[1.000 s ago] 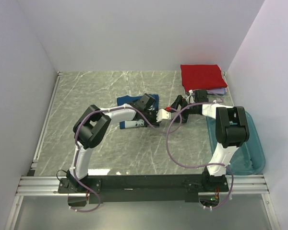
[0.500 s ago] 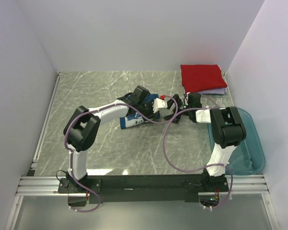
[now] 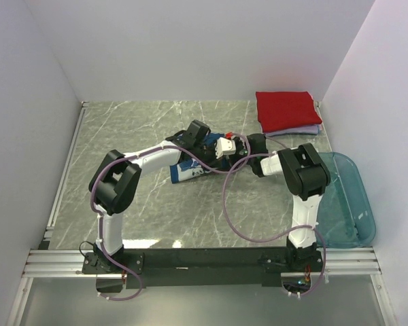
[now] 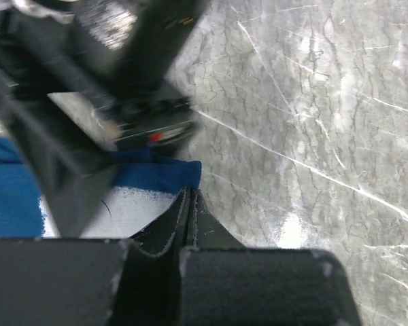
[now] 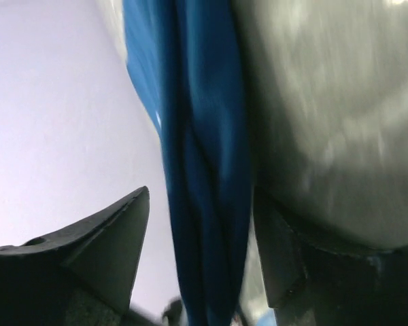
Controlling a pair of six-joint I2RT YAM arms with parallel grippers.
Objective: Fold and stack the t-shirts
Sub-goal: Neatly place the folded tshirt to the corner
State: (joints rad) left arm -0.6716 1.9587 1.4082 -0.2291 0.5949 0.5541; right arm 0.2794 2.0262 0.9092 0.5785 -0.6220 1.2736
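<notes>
The dark blue t-shirt point(image 5: 204, 136) lies bunched on the table point(image 3: 136, 129), a little right of the middle, and both arms reach in over it from either side

The left gripper point(image 4: 190, 200) is fully closed, its two fingers point(image 4: 160, 234) pressed flat together with no gap. Their tips sit right at the shirt's edge, just beside the white print point(image 4: 132, 210). Whether a fold of cloth is pinched between them I cannot tell. In the left wrist view the other arm's gripper is a dark blur just above that same edge, so the two grippers are close together

The right gripper point(image 5: 202, 204) has its jaws well apart. A hanging fold of the blue cloth runs down between its fingers point(image 5: 109, 251). The cloth lies close to one finger, while a strip of pale background shows between it and the other, so the jaws are around the cloth and not clamped on it

At the far right corner of the table the red t-shirt point(image 3: 285, 109) is folded into a neat square. It rests on top of the lavender t-shirt point(image 3: 311, 129), which shows only as a strip along the red one's near edge. Both are apart from the blue shirt

A teal plastic tub point(image 3: 350, 204) sits at the right edge of the table, beside the right arm
</notes>
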